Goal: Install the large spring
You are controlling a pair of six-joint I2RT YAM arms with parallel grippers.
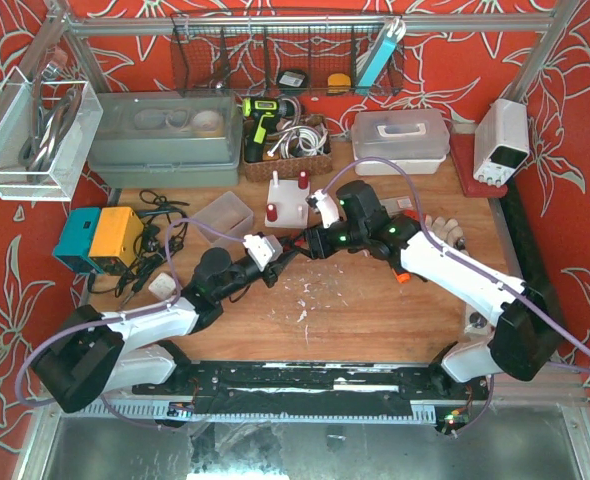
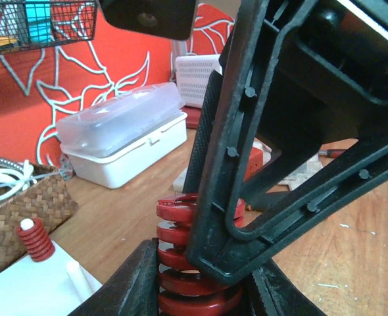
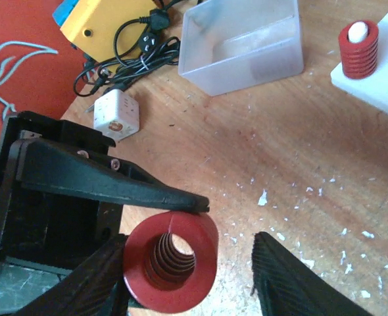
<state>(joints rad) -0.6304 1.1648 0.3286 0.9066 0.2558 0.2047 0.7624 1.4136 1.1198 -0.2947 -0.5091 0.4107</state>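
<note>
The scuffed wooden worktop (image 1: 375, 320), flecked with white chips, stands inside red floral-patterned walls (image 1: 585, 120). Only the top view shows both arms meeting mid-worktop. The right wrist view shows the large red coil spring (image 3: 171, 260) end-on, clamped in the left gripper (image 1: 285, 248), while the right gripper (image 3: 194, 276) straddles it half-wide, 1 finger just beside it and the other apart.
</note>
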